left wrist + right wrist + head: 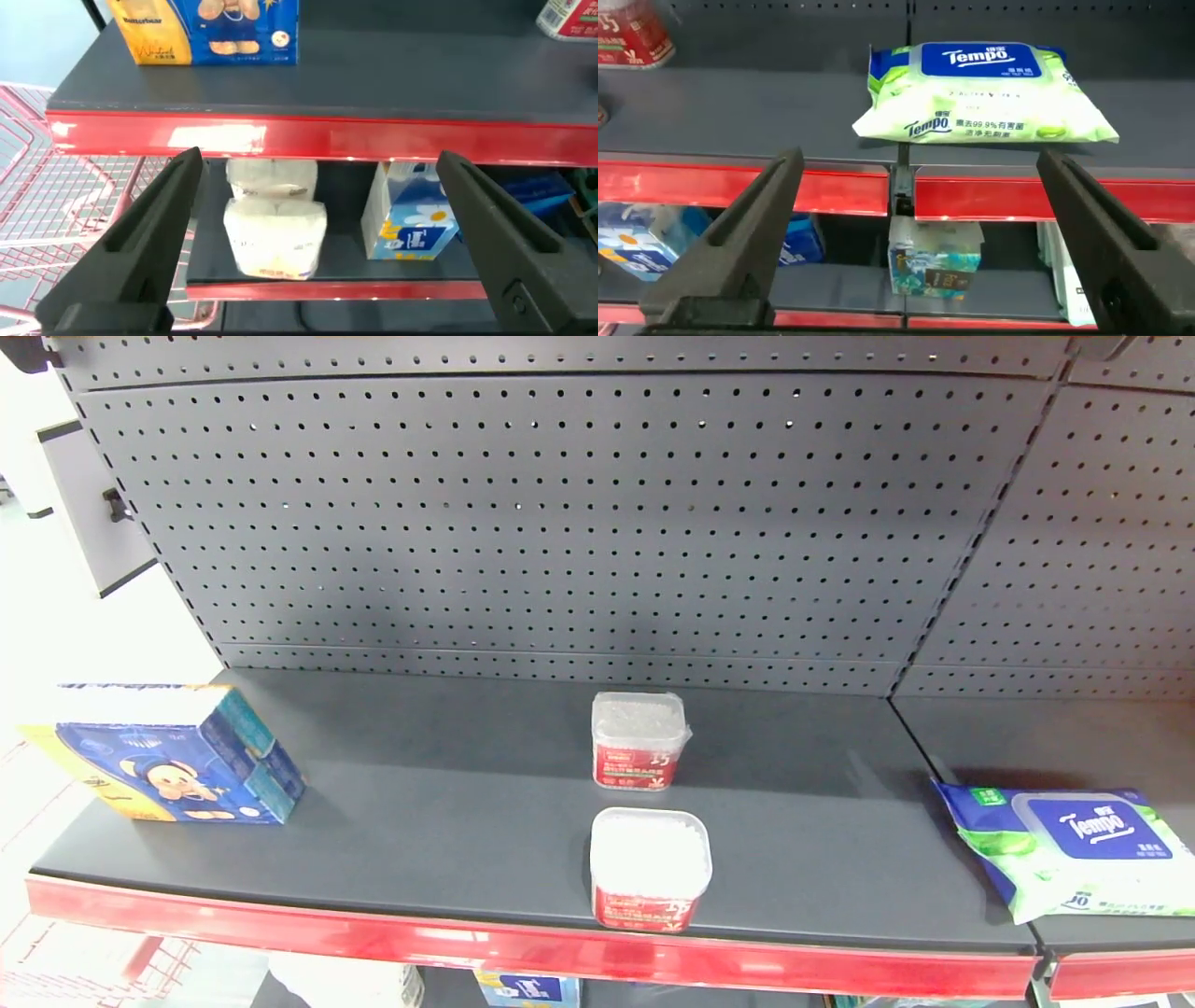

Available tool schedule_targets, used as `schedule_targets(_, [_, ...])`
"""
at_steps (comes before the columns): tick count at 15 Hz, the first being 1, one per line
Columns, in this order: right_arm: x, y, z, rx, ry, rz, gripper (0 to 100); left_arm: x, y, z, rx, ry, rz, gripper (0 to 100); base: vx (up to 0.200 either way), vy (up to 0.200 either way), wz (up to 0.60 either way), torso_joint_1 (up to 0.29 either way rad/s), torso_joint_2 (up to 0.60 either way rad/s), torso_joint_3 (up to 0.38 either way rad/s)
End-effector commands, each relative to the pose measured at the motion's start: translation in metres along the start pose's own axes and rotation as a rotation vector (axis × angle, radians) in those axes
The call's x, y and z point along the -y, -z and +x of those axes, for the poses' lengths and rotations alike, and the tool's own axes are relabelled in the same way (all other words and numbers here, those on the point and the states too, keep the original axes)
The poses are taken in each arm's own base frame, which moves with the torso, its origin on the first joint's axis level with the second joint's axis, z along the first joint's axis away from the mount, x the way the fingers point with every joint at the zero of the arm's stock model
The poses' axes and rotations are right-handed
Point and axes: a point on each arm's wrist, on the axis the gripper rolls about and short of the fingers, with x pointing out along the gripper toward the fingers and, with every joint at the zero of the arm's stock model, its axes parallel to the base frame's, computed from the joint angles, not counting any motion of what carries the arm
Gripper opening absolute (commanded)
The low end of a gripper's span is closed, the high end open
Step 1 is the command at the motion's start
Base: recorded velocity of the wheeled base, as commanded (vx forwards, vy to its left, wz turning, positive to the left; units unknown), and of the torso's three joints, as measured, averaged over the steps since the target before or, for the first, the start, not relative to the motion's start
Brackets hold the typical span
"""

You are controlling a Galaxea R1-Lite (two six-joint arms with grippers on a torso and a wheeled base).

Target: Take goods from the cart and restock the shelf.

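A dark grey shelf (448, 812) with a red front strip holds a blue box (177, 765) at its left end. Two clear tubs with red labels stand mid-shelf, one behind (639, 739) and one at the front edge (651, 866). A green and blue wet wipes pack (1074, 845) lies on the shelf section to the right. My left gripper (320, 157) is open and empty, in front of the red strip below the blue box (215, 28). My right gripper (920, 154) is open and empty too, facing the strip below the wipes pack (985, 89).
The red wire cart (56, 187) stands left of the shelf. On the lower shelf sit a white tissue pack (276, 238), a blue and white carton (411, 224) and a green patterned box (936, 263). A perforated back panel (560, 523) closes the shelf behind.
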Motion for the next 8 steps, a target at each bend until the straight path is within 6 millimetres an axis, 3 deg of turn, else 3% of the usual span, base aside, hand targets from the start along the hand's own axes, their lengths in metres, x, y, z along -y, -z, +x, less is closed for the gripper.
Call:
schedule_targets(1, [0.0000,0.0005,0.0002,-0.004,0.001,0.001,100,0.0000,0.0000,0.0003,-0.003,-0.001,-0.001,100,0.000,0.000,0.00,0.000,0.00,0.000])
schedule_targets(8, [0.0000,0.0005,0.0002,-0.004,0.004,0.001,100,0.0000,0.0000,0.0002,-0.002,-0.001,-0.001,100,0.000,0.000,0.00,0.000,0.00,0.000])
